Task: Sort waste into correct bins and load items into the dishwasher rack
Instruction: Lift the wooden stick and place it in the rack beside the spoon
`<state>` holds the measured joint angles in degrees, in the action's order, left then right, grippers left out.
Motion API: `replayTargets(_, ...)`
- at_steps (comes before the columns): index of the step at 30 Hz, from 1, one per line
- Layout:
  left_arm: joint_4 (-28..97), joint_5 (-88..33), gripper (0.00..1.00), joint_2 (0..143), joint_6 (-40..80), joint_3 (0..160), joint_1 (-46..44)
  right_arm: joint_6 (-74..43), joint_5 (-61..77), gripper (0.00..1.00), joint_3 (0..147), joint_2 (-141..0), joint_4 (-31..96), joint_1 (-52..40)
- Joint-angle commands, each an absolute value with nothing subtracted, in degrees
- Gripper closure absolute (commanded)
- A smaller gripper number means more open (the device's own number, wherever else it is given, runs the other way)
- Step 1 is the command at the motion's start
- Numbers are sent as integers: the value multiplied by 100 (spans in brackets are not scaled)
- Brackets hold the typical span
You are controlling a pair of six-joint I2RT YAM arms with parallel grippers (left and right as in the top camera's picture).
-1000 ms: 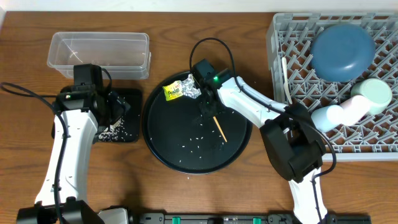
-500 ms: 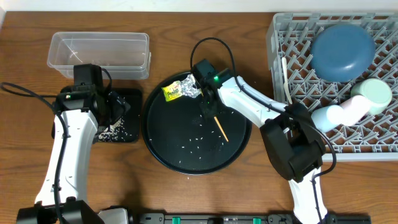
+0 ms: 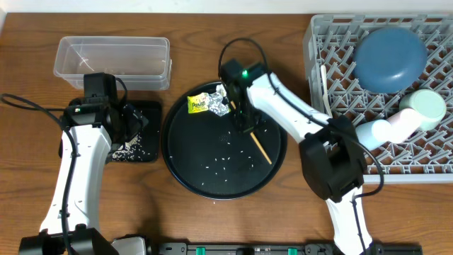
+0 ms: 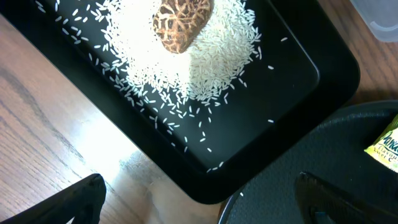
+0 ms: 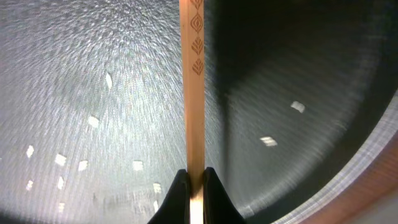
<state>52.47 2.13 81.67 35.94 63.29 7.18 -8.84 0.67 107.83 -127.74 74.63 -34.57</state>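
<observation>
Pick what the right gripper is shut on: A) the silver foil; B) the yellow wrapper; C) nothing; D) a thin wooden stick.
D: the right wrist view shows the right gripper pinching a thin wooden stick over the round black tray; overhead, the yellow wrapper and silver foil lie clear of its fingertips.

Tan diamond-patterned stick (image 5: pixel 191 93) — white rice (image 4: pixel 205 62), black tray (image 4: pixel 298 68)

One bowl (image 3: pixel 391 48) (image 3: pixel 425 105), one rack (image 3: pixel 340 65), one tub (image 3: pixel 113 42), one stick (image 3: pixel 259 147).
</observation>
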Motion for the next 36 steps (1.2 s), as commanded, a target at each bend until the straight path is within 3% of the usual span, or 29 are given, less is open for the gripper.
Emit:
replayTargets(1, 5258, 327, 2, 8193, 3538, 6364, 742, -661, 60, 99, 11389, -12772, 7872, -3277)
replayTargets(15, 5258, 327, 2, 8193, 3538, 6364, 742, -1422, -436, 99, 12774, -12772, 8722, -2091)
replayTargets(27, 5258, 327, 2, 8193, 3538, 6364, 742, -478, -543, 99, 12857, -12772, 8702, -814)
replayTargets(36, 5258, 327, 2, 8193, 3538, 6364, 742, 139, -40, 99, 12792, -12774, 8565, -414)
